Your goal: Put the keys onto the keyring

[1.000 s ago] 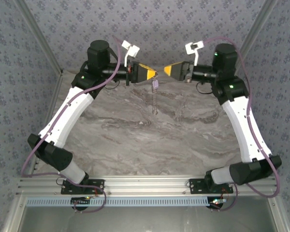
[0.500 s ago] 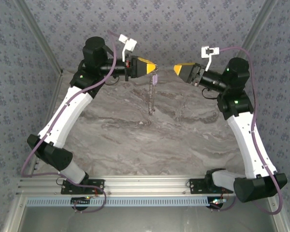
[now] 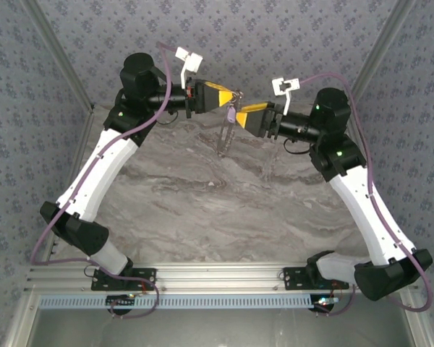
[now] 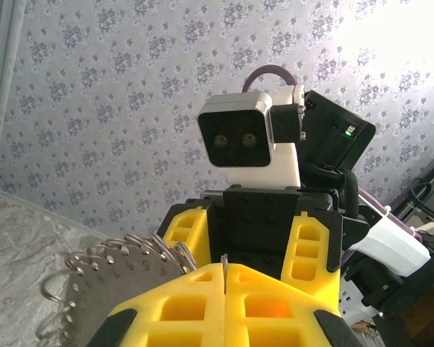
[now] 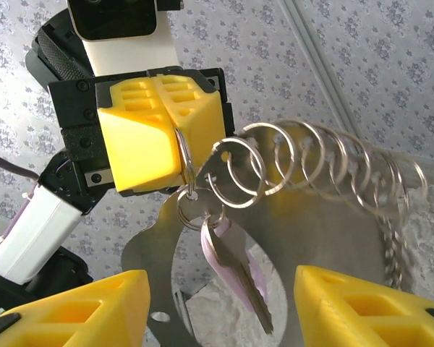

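Left claw (image 5: 178, 150) grips keyring (image 5: 325, 235), seemingly (key (image 5: 235, 271) dangling); right claw (image 5: 218, 293) spread.

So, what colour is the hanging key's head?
Lilac-purple; the key shows best in the right wrist view.

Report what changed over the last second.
Right gripper backed away, then swung in again while opening; its jaws now flank the key. Left gripper stayed shut on the keyring, barely moving, with the key still hanging.
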{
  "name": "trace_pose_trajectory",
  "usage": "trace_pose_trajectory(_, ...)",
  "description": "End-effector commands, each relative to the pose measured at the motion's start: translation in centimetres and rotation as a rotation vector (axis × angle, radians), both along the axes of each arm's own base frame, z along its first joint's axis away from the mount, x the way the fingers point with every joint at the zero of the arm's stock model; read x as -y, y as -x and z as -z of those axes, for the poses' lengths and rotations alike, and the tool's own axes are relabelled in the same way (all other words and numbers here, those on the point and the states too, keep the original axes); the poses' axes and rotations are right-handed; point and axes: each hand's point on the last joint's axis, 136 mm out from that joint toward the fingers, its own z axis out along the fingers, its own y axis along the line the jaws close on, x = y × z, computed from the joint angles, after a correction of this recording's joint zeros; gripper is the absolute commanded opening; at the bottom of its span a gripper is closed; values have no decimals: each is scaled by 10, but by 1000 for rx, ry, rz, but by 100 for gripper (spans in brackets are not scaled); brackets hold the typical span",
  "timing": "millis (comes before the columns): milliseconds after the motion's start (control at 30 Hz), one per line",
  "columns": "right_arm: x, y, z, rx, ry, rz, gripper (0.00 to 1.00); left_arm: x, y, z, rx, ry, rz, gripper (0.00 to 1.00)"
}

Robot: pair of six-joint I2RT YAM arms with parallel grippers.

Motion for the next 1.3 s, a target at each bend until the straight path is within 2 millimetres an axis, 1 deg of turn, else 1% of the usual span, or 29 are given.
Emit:
trace_pose_trajectory(0, -2, -2, -10, 51, 13, 15, 58, -3, 13, -30, 89, 56, 21, 0)
trace_pose_trajectory(300, -18, -8, -11, 53, 13, -14, 57, -2, 14, -30, 90, 58, 26, 0)
trace_pose_trajectory(467, -22, -7, -11, 54, 13, -24, 54, -2, 14, -30, 92, 58, 24, 0)
trace_pose_trajectory(500, -22, -7, -11, 55, 12, -24, 51, -2, 14, -30, 94, 59, 23, 0)
trace_pose_trajectory(600, -22, -6, -10, 49, 16, -28, 40, -1, 12, -29, 92, 57, 20, 0)
trace_pose_trajectory(767, -22, -2, -6, 36, 24, -38, 13, -3, 6, -28, 95, 52, -15, 0)
trace_pose_trajectory(867, -20, -1, -4, 27, 30, -39, 1, -5, 1, -26, 93, 46, -46, 0)
trace_pose_trajectory(1067, -9, -2, 3, -6, 53, -11, 0, -16, -14, -23, 100, 38, -145, 0)
trace_pose_trajectory(1167, -3, -2, 4, -17, 61, 4, 0, -20, -15, -21, 115, 29, -173, 0)
trace_pose_trajectory(1267, 0, -3, 2, -21, 74, 9, 0, -20, -15, -17, 116, 13, -172, 0)
